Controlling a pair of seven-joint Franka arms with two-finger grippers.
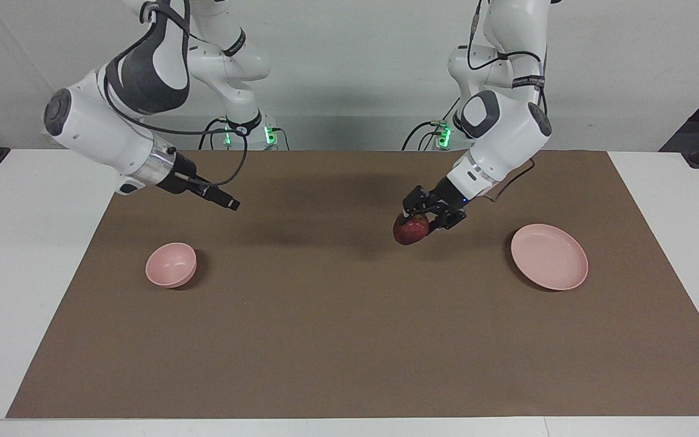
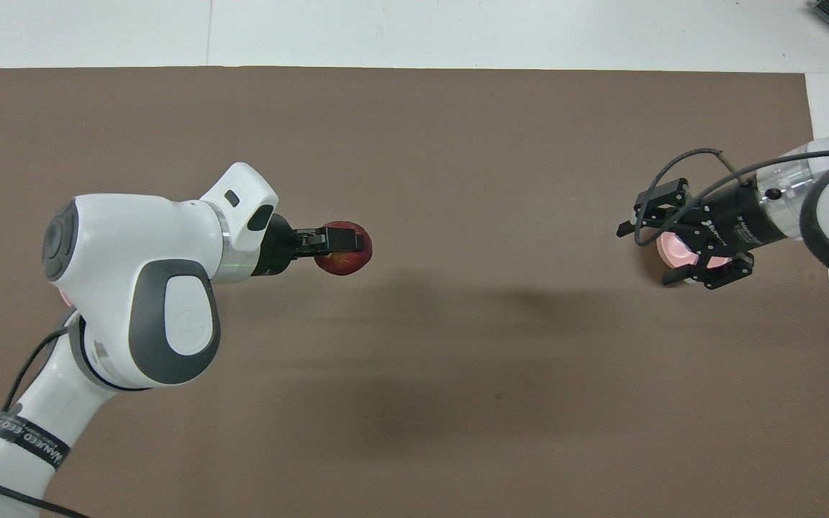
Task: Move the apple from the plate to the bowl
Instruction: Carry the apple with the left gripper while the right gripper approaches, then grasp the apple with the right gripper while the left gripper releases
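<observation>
The left gripper (image 1: 420, 216) is clamped on the apple (image 1: 411, 230) — the bowl (image 1: 171, 264) lies toward three o'clock, under the spread-open right gripper (image 2: 655, 249).

Plate (image 2: 63, 296) nearly all under the left arm overhead (bowl (image 2: 673, 248) half under the right tool (image 2: 650, 248))

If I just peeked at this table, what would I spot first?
First, the small dark red apple hanging in the air over the brown mat, pinched by the left gripper. The flat pale pink plate lies bare at the left arm's end. The open right gripper is raised near the small deep pink bowl.
</observation>
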